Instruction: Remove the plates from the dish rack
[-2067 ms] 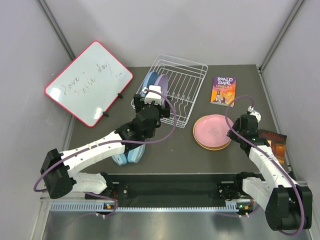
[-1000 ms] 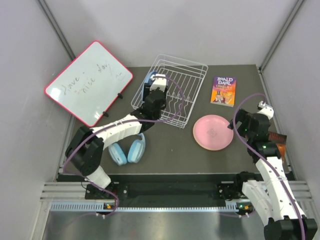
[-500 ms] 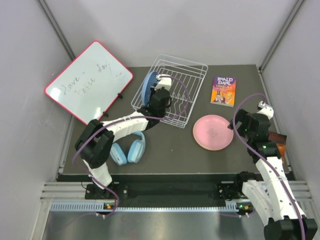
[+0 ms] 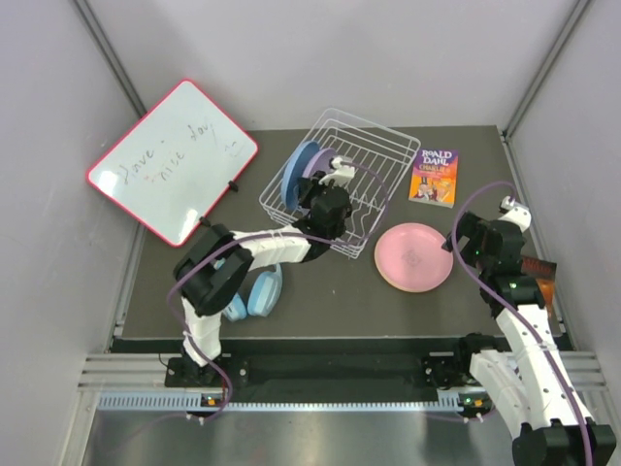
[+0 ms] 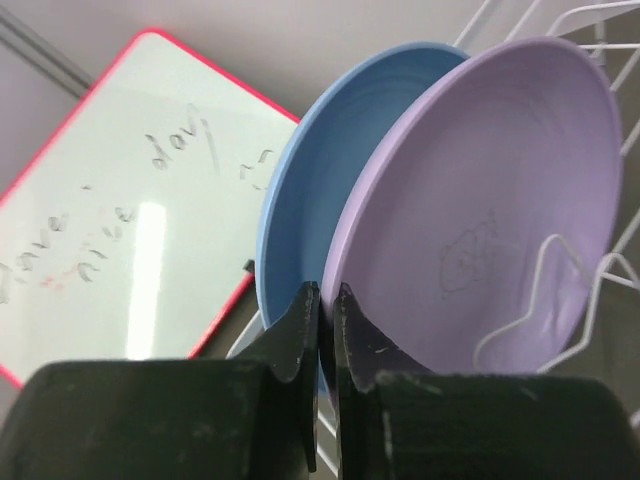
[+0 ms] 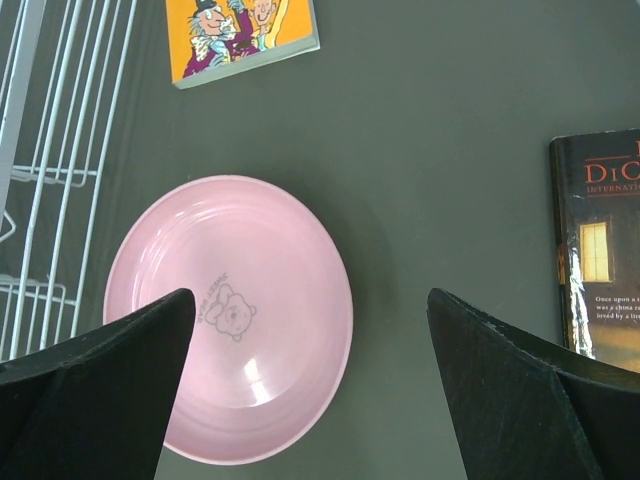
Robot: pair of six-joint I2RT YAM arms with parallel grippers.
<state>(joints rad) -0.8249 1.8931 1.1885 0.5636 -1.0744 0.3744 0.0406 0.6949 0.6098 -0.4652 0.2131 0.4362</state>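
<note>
— Your left gripper [image 5: 322, 322]?
— Pinched on the purple plate [image 5: 480, 210]'s rim, upright beside the blue plate [image 5: 305, 200] in the dish rack [image 4: 367, 163], worktop [image 4: 330, 291]'s far edge.
— And your right gripper [image 6: 310, 305]?
— Spread wide over the pink plate [image 6: 235, 350], near the right edge.

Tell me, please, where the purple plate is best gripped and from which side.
Grip the purple plate by its thin rim. It stands on edge in the rack beside the blue plate, so only the edge can be pinched. Come from the near side, where the left gripper pinches that rim.
</note>
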